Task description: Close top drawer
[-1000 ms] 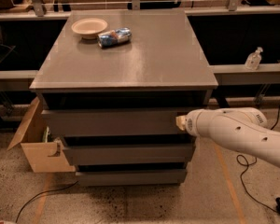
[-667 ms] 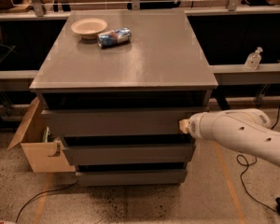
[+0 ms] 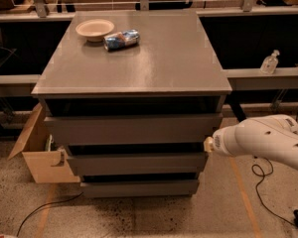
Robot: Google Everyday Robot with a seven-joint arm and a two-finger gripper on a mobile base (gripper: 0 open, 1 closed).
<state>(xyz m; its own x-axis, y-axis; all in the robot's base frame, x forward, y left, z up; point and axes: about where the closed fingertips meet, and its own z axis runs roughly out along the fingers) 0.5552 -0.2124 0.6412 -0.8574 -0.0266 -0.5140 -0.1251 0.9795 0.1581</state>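
The tool (image 3: 209, 145), by the top drawer's (image 3: 134, 128) right end, is mostly hidden by its arm (image 3: 263, 142)

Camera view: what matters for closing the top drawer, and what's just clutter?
Job:
top drawer, the tallest grey front
claw, at the drawer's lower right corner

Lying about:
bowl and blue-and-white can on the cabinet top
bottle on the right ledge
cardboard box, left of the cabinet

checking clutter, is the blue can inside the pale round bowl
No, the can lies beside the bowl; the gripper is by the grey top drawer's right end.
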